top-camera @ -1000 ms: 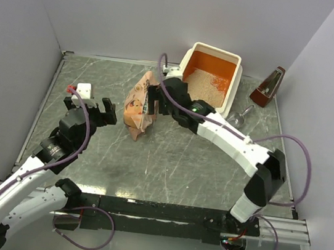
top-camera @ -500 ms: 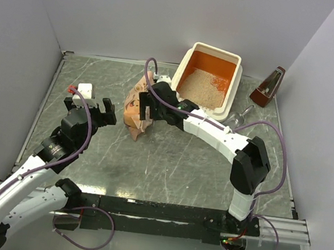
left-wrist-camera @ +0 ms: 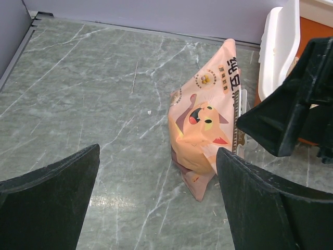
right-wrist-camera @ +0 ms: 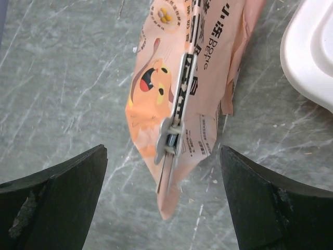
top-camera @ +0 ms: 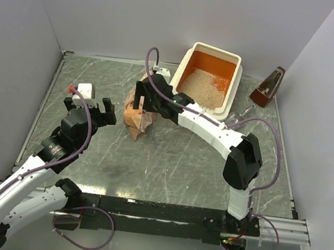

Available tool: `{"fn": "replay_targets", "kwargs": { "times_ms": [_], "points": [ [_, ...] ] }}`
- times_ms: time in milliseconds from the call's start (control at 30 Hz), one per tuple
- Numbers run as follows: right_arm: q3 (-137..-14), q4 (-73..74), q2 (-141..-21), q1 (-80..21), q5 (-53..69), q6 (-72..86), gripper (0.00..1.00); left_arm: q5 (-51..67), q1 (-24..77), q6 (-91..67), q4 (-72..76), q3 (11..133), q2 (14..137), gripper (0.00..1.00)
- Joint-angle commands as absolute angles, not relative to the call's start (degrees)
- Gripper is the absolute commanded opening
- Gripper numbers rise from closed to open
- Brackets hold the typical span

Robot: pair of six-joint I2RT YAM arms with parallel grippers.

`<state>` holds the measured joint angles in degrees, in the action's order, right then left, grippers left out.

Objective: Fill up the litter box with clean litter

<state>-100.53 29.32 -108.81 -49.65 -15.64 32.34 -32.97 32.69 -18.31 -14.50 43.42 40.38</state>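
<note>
1. At the back of the grey marbled table [top-camera: 169, 156] I see the litter box [top-camera: 219, 49], a tray with a cream-white rim and a bright orange inside.
2. Clean litter [top-camera: 202, 85], pale beige and sandy, covers the part of the litter box floor nearest the arms. The far end shows bare orange.
3. Just left of the litter box lies a peach-pink bag [right-wrist-camera: 171, 99] printed with a cartoon cat.
4. A grey-white sealing clip [right-wrist-camera: 177, 112] runs along the bag's length.
5. Beside the clip the bag carries Chinese characters and a Latin word that looks like "Pepre". The smaller print is too fine for me to read.
6. The right gripper [right-wrist-camera: 162, 151] hangs over the bag, left of the litter box. Its jaws are spread wide with one finger on each side of the bag, and it grips nothing.
7. The left gripper [left-wrist-camera: 157, 151] is well left of the litter box, beyond the bag. Its jaws are also fully apart and it is empty.
8. A clear plastic scoop [top-camera: 240, 115] lies just beside the litter box's near right corner.
</note>
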Motion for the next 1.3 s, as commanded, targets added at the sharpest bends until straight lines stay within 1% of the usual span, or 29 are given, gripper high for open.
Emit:
{"fn": "replay_targets", "kwargs": {
  "times_ms": [0,167,233,267,333,400,433,467,500,767,933,1267],
  "points": [
    [-104.8,32.8,-111.7,-50.1,-18.6,37.5,0.93,-34.5,32.5,-18.5,-13.5,46.1,40.3,0.97],
    [-107.1,34.5,-113.9,-50.1,-19.3,39.1,0.88,-34.6,32.5,-18.4,-13.5,46.1,40.2,0.97],
    [-106.9,33.9,-114.3,-50.1,-19.6,39.5,0.84,-34.6,32.4,-18.4,-13.4,46.1,40.3,0.97],
    [-106.6,33.7,-114.5,-50.1,-19.6,39.5,0.80,-34.5,32.4,-18.4,-13.4,46.0,40.2,0.97],
    [-107.0,33.7,-115.2,-50.1,-19.6,39.4,0.77,-34.5,32.4,-18.4,-13.4,46.0,40.3,0.97],
    [-108.0,34.4,-115.8,-50.1,-19.8,39.4,0.63,-34.5,32.4,-18.4,-13.4,46.1,40.4,0.97],
    [-108.0,34.4,-116.1,-50.1,-19.9,39.3,0.33,-34.5,32.4,-18.3,-13.5,46.1,40.4,0.97],
    [-107.8,34.2,-116.0,-50.1,-20.0,39.3,0.13,-34.5,32.4,-18.3,-13.5,46.1,40.5,0.97],
    [-107.5,34.0,-115.8,-50.1,-20.4,39.3,0.00,-34.5,32.3,-18.3,-13.5,46.1,40.4,0.97],
    [-103.2,32.0,-110.9,-52.1,-28.2,34.3,0.00,-34.2,32.4,-18.2,-13.4,46.1,40.7,0.97],
    [-98.3,30.9,-104.3,-52.1,-28.8,31.2,0.00,-34.4,32.4,-18.3,-13.5,46.1,40.7,0.97],
    [-83.8,32.1,-89.3,-51.8,-27.8,28.5,0.00,-34.5,32.4,-18.6,-13.9,46.3,40.9,0.97]
  ]
}}
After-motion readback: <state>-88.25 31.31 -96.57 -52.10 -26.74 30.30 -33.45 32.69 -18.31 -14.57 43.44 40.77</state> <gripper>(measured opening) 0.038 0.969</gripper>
